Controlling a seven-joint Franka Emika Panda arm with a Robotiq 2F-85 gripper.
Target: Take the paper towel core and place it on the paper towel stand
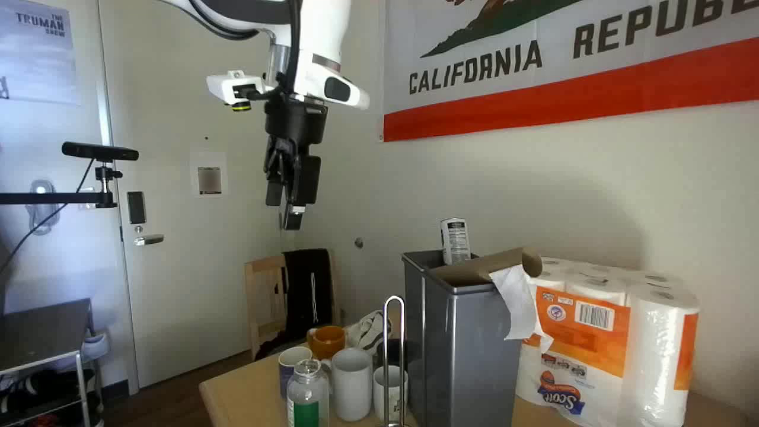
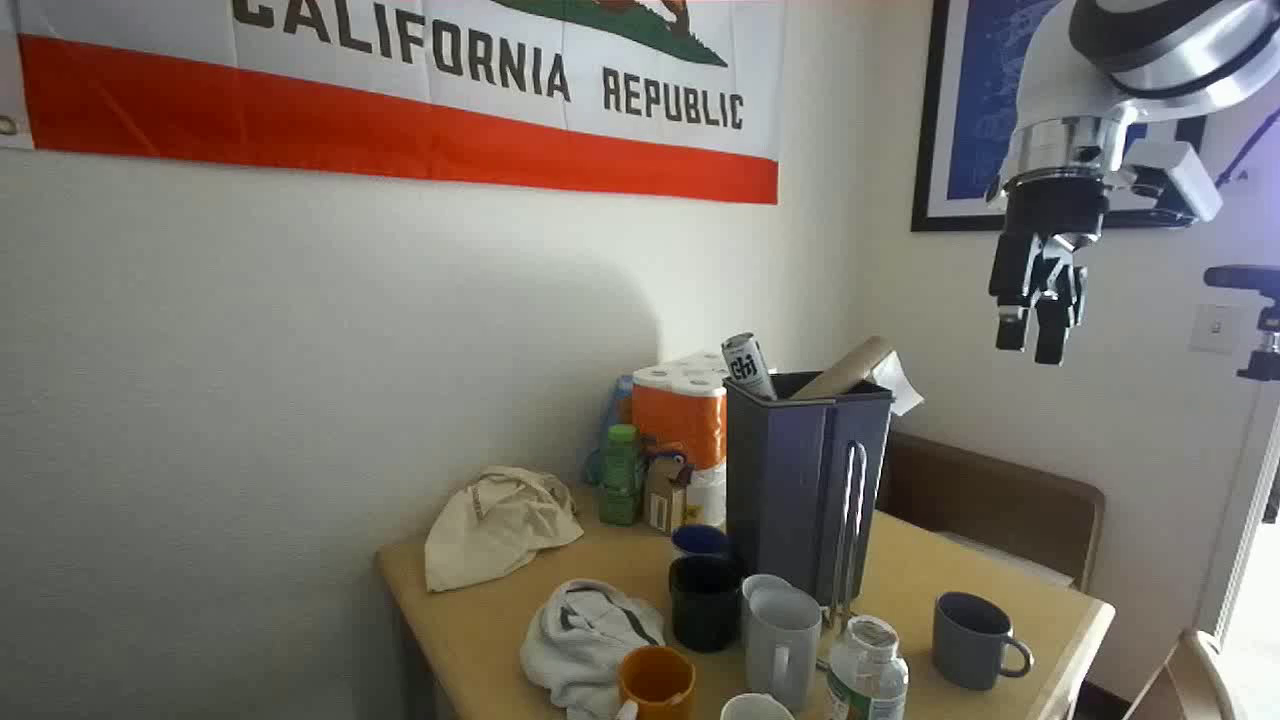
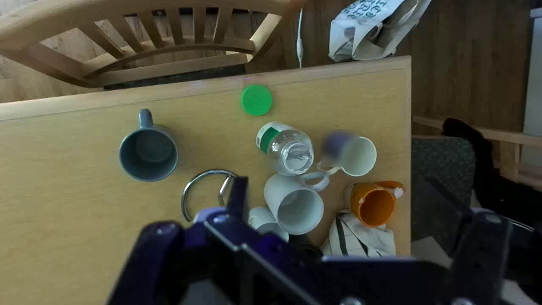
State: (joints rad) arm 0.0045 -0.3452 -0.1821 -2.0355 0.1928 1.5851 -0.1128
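The fingers are held wide apart, well above the table. In both exterior views the paper towel core is seen propped in the mouth of a grey bin, tilted, one end jutting past the rim, with a ragged scrap of towel hung from it. The paper towel stand is set upright on the table just beside the bin; whether the two touch cannot be told. A can is also leaned in the bin, its label read in part as "chi". Toward the edge by the wall, a wrapped pack of rolls is placed, marked with a barcode and an upside-down "Scott". A wall flag is lettered "CALIFORNIA REPUBLIC", and a poster "THE TRUMAN SHOW". Near the edge by the slatted chair, a green lid, a grey mug and a clear jar are found; the jar's green-and-white label is too small to be read. Past a corner, a white bag is seen, its writing only partly shown.
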